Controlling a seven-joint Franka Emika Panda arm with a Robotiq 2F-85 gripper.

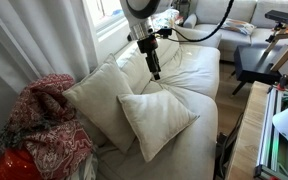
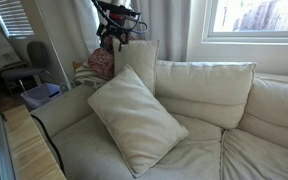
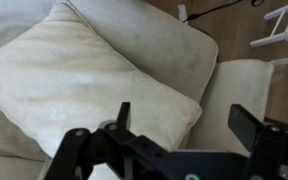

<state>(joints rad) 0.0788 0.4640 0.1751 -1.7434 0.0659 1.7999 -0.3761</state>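
My gripper [image 1: 154, 70] hangs open and empty above a cream sofa [image 1: 199, 70], just over the upper corner of a cream square pillow [image 1: 156, 118]. In the wrist view the two dark fingers [image 3: 184, 125] are spread wide over that pillow's corner [image 3: 74, 80] and the seat cushion [image 3: 234, 90] beside it. A second cream pillow [image 1: 102, 100] leans behind the first. In an exterior view the gripper [image 2: 110, 42] is near the sofa's far end, above the front pillow [image 2: 134, 118]; it touches nothing.
A red patterned blanket [image 1: 49, 125] is heaped at the sofa's end, also seen in an exterior view [image 2: 101, 65]. A wooden table [image 1: 256, 135] and a dark chair [image 1: 254, 62] stand in front of the sofa. A window [image 2: 254, 15] is behind it.
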